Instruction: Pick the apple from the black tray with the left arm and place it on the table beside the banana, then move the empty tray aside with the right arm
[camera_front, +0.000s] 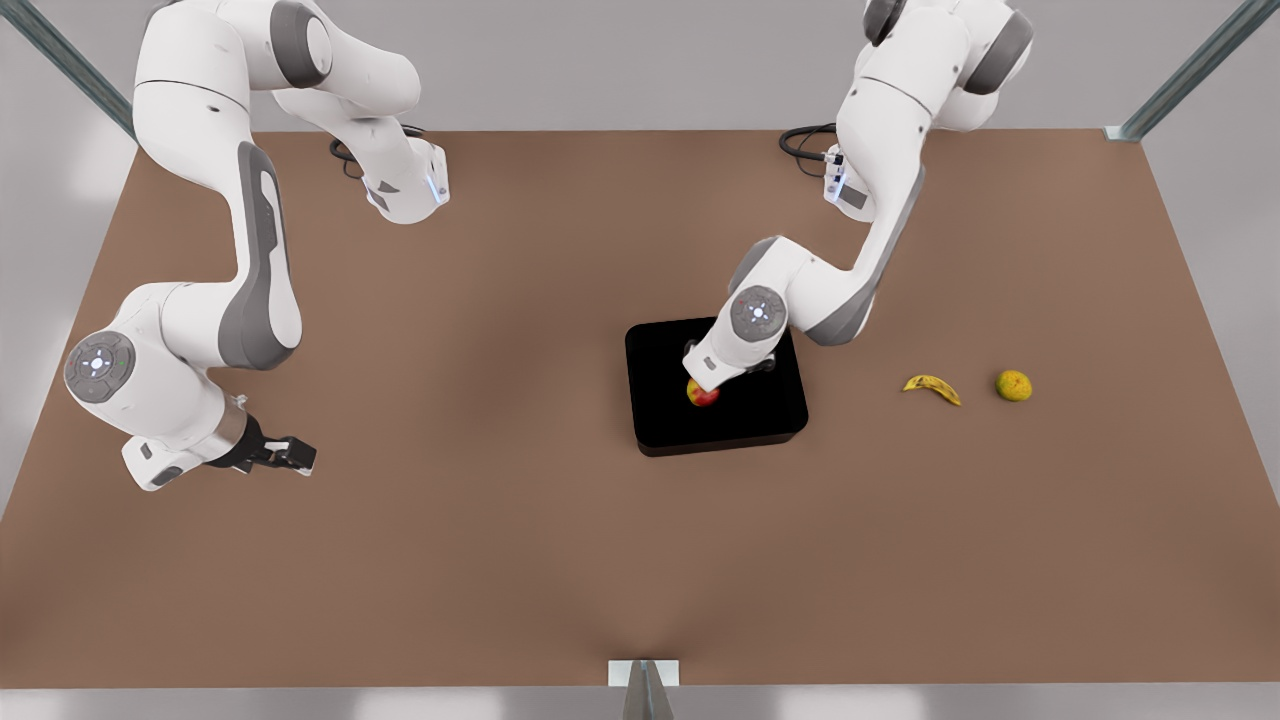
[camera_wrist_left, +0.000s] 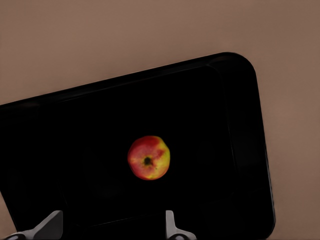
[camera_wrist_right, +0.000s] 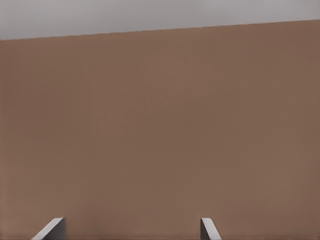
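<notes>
At the front view's left, the right gripper (camera_front: 296, 456) hangs low over bare tabletop (camera_front: 480, 560), well apart from every loose object; its wrist view shows the two fingertips (camera_wrist_right: 50, 229) spread wide, the jaws open with nothing between them. This arm waits. Near the centre, the black tray (camera_front: 745, 420) lies flat on the brown surface, and the apple (camera_front: 703, 393), red with yellow patches, sits inside it, on the tray floor away from the rim. The left gripper (camera_wrist_left: 112, 227) is poised directly above the fruit, its wrist housing hiding part of the apple in the front view. From the left wrist view, the jaws stand open, the apple (camera_wrist_left: 149, 157) apart from both fingertips. Farther to the front view's right, the banana (camera_front: 932, 388) lies on the tabletop, with a yellow-orange round fruit (camera_front: 1013, 385) just beyond it.
</notes>
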